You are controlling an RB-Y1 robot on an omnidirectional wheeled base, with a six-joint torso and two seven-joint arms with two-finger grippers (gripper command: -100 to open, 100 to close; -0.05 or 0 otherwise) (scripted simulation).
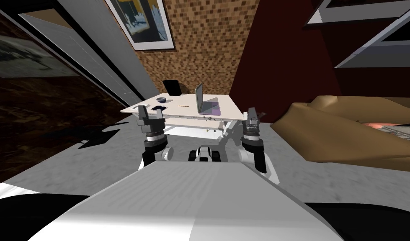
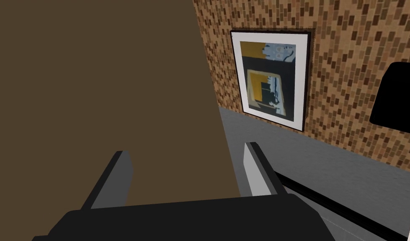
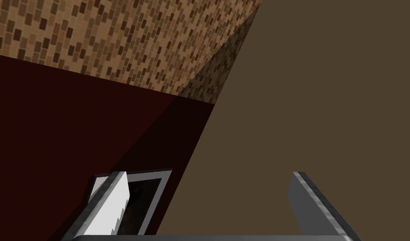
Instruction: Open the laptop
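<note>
Laptop [image 1: 207,102] sits open, hinge running away, screen rightward; left gripper [image 1: 150,112], right gripper [image 1: 251,113] released.

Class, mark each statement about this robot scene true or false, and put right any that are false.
1. The laptop stands on the white desk. True.
2. The laptop's lid lies shut flat. False: the lid is raised, standing about upright over the base.
3. The left gripper is open. True.
4. The right gripper is shut on the laptop. False: it is open and holds nothing.
5. A framed picture hangs on the brick-patterned wall behind the desk. True.
</note>
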